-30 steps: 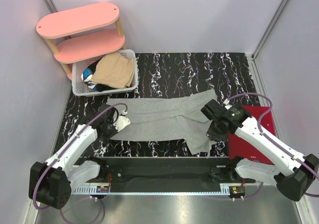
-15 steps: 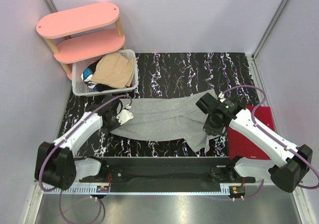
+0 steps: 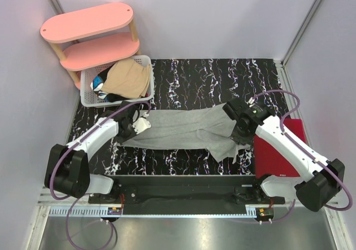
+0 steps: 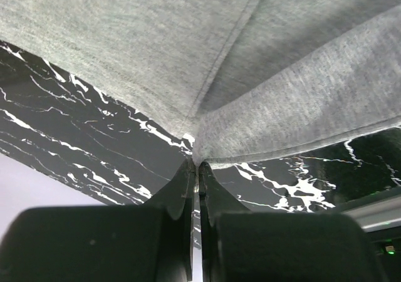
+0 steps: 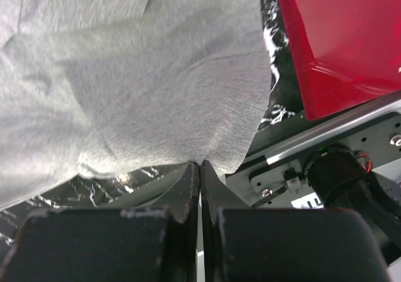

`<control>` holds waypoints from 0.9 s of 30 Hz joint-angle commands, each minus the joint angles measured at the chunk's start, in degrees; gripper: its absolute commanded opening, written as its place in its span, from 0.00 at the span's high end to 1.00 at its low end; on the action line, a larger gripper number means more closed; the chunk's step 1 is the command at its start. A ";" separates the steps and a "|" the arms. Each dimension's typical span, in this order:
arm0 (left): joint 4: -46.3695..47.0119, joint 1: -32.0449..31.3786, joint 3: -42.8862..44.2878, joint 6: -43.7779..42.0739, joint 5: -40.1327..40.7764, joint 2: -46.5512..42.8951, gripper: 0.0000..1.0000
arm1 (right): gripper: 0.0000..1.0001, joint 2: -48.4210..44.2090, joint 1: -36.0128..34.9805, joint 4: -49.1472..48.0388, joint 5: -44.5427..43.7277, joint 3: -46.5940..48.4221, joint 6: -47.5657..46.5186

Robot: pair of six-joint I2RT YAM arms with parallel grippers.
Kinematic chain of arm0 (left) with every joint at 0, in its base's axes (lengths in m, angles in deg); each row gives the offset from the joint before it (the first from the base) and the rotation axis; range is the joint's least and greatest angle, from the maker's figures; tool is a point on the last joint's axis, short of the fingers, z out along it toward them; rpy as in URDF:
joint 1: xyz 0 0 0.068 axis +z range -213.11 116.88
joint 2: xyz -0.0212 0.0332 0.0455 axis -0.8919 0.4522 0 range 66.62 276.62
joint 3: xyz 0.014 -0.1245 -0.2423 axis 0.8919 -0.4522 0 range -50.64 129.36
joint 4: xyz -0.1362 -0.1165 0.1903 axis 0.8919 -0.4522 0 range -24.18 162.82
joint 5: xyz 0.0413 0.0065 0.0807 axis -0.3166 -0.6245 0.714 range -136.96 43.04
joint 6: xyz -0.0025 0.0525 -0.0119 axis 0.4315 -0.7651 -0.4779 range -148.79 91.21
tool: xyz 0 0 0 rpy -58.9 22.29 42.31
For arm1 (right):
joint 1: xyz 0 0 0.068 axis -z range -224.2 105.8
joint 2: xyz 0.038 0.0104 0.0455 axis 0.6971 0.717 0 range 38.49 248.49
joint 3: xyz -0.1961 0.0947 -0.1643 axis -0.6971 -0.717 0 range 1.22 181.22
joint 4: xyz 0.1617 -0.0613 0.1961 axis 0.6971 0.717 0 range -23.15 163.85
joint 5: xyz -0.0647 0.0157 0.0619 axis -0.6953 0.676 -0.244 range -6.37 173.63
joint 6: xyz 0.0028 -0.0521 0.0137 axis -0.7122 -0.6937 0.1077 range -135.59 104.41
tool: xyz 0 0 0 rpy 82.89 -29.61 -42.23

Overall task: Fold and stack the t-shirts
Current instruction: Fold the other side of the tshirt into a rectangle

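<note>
The left arm [image 3: 94,141] is extended toward 2 o'clock, the right arm [image 3: 286,147] toward 10 o'clock. The left gripper [image 4: 195,163] and right gripper [image 5: 199,164] are clamped on the grey t-shirt [image 3: 183,129].

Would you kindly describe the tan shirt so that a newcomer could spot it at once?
Find the pink shelf in the far left corner; a white basket stands just in front of it. The tan shirt lies folded on top of the clothes in that basket. It is the only beige piece there, unlike the grey shirt stretched out mid-table.
</note>
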 commanded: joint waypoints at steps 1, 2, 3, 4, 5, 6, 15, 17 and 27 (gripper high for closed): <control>2.46 1.17 1.18 -2.02 2.45 0.77 0.98 | 1.00 1.98 2.96 -3.22 -3.23 2.41 -3.65; 2.63 1.43 1.27 -2.11 2.63 0.94 0.97 | 1.00 2.51 3.49 -3.84 -2.88 2.32 -4.44; 2.81 1.61 1.27 -2.19 2.89 1.12 0.97 | 1.00 2.95 3.76 -4.46 -2.88 2.32 -4.71; 2.99 1.79 1.36 -2.46 3.07 1.47 0.97 | 1.00 4.00 4.11 -5.60 -2.88 2.32 -4.97; 3.08 1.88 1.53 -2.55 3.07 1.56 0.98 | 1.00 4.45 4.55 -6.22 -2.36 2.32 -5.50; 3.16 2.05 1.71 -2.81 3.15 1.65 0.98 | 1.00 4.89 4.72 -6.74 -2.09 2.23 -5.68; 5.45 2.23 4.61 -3.77 4.03 7.00 0.96 | 1.00 9.19 6.74 -11.32 -1.65 2.76 -7.87; 6.15 2.32 5.92 -4.04 4.12 8.76 0.96 | 1.00 9.90 7.45 -11.85 -2.08 3.11 -8.75; 9.05 3.19 9.80 -5.97 6.50 15.10 0.77 | 1.00 15.52 10.35 -16.24 -3.14 4.69 -11.39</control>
